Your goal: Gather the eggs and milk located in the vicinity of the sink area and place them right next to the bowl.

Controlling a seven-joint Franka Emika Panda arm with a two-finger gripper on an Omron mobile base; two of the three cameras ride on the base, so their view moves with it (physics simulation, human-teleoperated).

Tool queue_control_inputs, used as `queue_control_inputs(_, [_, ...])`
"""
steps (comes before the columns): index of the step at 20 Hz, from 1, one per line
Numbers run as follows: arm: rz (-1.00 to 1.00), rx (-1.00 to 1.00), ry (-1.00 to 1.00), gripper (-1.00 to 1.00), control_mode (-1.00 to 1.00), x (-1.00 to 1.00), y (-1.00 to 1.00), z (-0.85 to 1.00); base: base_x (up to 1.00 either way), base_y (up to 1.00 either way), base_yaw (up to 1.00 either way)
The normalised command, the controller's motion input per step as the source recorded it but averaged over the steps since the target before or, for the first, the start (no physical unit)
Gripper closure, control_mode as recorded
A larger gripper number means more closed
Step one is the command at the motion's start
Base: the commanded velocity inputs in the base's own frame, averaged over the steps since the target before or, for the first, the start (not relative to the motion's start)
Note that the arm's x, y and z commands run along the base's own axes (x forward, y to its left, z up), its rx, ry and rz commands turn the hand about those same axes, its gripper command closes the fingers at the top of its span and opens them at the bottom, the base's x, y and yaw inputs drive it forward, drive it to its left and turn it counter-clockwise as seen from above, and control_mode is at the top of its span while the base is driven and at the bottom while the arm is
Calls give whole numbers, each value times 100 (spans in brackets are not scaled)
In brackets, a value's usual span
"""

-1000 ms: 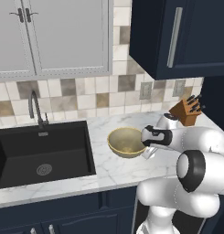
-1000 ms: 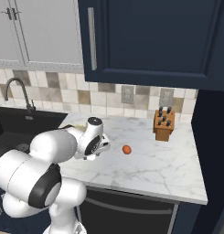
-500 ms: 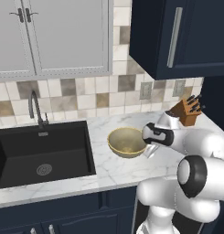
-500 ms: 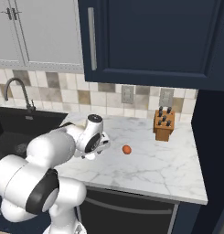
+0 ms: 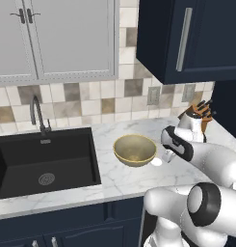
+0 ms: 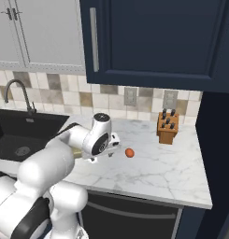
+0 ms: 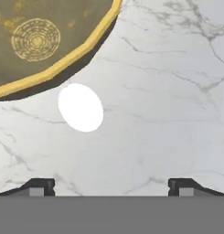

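pincer [image 7: 111, 185] risen, jaws wide | egg [image 7: 80, 108] beside bowl [image 7: 63, 59] rim

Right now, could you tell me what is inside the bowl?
The bowl holds nothing I can see, just its speckled inside; the egg lies outside on the counter beside its rim.

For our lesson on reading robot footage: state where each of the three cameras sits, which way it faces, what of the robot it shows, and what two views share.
Left base view: behind the arm's left, facing forward and down at the sink, bowl and egg; the arm rises lower right.
Right base view: behind the arm's right, facing the counter, knife block and an orange-brown egg; the arm rises lower left.
Hand view: on the hand, looking down at the egg beside the bowl's rim; the open tool shows its tips.
Shared: the left base and hand views both show bowl and egg.
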Motion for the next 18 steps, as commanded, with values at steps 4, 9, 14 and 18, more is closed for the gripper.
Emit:
queue_control_inputs(4, [-39, -6, 0, -100, -100, 14, -88, 22, 0, 0, 0])
queue_control_inputs(9, [-23, 0, 0, -100, -100, 8, -74, 12, 0, 0, 0])
queue_control_inputs(14, [-1, 1, -6, -100, -100, 20, -33, 9, 0, 0, 0])
queue_control_inputs(18, [3, 0, 0, -100, -100, 13, -2, 7, 0, 0, 0])
